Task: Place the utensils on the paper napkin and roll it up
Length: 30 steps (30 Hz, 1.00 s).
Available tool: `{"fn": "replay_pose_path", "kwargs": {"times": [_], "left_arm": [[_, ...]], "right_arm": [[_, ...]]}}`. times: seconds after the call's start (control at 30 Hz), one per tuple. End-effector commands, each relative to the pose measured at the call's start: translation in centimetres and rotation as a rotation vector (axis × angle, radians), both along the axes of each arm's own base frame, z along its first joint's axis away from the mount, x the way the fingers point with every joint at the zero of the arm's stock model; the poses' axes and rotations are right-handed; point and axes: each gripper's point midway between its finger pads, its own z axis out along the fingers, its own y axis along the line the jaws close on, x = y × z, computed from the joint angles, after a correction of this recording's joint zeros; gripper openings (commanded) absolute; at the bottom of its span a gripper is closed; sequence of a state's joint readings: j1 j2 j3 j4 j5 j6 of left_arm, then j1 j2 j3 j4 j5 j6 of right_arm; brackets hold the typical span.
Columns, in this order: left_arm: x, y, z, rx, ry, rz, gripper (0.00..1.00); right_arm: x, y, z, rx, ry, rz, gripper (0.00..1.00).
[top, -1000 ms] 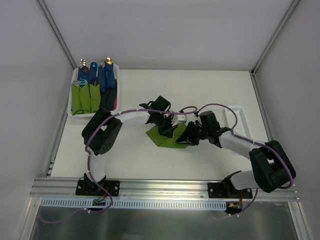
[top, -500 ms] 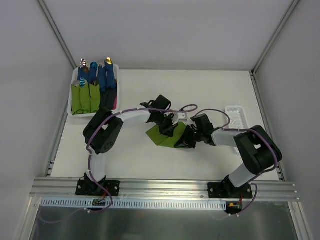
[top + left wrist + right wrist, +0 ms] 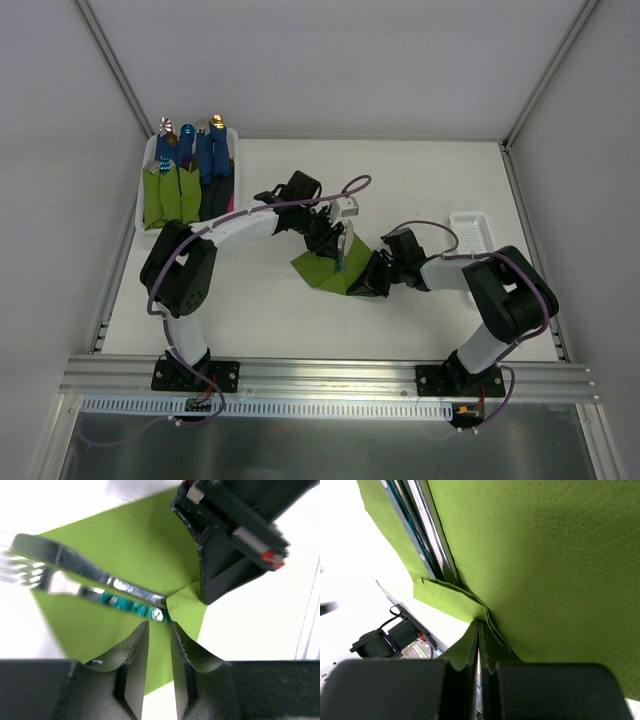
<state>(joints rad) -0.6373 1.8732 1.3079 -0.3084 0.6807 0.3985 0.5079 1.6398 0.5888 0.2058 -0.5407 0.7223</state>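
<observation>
Right pincer (image 3: 479,623) pinches napkin (image 3: 545,555) beside utensils (image 3: 417,527); tray (image 3: 143,222) apart.

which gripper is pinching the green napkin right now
The right gripper: its jaws are shut on a folded corner of the napkin. The left gripper has its jaws apart, holding nothing.

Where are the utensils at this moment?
In the top view, the utensils lie across the paper napkin near the table's middle, between the left gripper and the right gripper, which is shut on the napkin's corner.
</observation>
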Motion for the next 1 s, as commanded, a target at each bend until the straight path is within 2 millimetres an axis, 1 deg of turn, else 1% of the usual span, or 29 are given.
{"fn": "replay_pose_path", "kwargs": {"times": [0.0,0.03,0.07,0.13,0.17,0.23,0.37,0.43,0.47,0.5,0.7,0.8,0.97], "left_arm": [[-2.2,0.7,4.2,-0.076,0.057,0.011,0.25],[-3.2,1.1,3.8,-0.073,0.095,0.011,0.27],[-3.9,1.2,3.9,-0.077,0.134,0.023,0.29],[-5.0,1.2,3.6,-0.085,0.201,0.022,0.29],[-5.6,1.4,3.0,-0.077,0.239,0.027,0.29],[-6.4,1.3,2.3,-0.069,0.306,0.038,0.28],[-7.0,1.0,0.7,-0.031,0.409,0.076,0.23],[-6.8,0.9,0.1,-0.013,0.426,0.095,0.23],[-6.7,0.9,-0.6,0.006,0.444,0.110,0.22],[-6.6,0.8,-0.9,0.014,0.460,0.122,0.22],[-5.6,0.7,-3.0,0.073,0.496,0.192,0.19],[-5.4,1.0,-4.1,0.108,0.504,0.222,0.18],[-4.8,2.1,-6.0,0.167,0.494,0.274,0.15]], "right_arm": [[-0.6,-1.0,-1.8,-0.065,0.028,-0.023,0.00],[-0.6,-1.0,-1.8,-0.066,0.029,-0.023,0.00],[-0.6,-1.0,-1.8,-0.063,0.027,-0.022,0.00],[-0.6,-0.9,-1.6,-0.058,0.026,-0.023,0.00],[-0.6,-0.9,-1.6,-0.058,0.023,-0.024,0.00],[-0.4,-0.8,-1.3,-0.054,0.018,-0.028,0.00],[-0.2,-0.7,-0.9,-0.044,0.012,-0.031,0.01],[-0.2,-0.6,-0.7,-0.039,0.008,-0.028,0.01],[-0.2,-0.6,-0.6,-0.038,0.008,-0.031,0.01],[-0.1,-0.5,-0.5,-0.035,0.004,-0.027,0.01],[-0.3,-0.5,-0.6,-0.034,0.014,-0.025,0.01],[-0.3,-0.5,-0.6,-0.036,0.013,-0.026,0.01],[-0.4,-0.6,-0.7,-0.038,0.017,-0.026,0.01]]}}
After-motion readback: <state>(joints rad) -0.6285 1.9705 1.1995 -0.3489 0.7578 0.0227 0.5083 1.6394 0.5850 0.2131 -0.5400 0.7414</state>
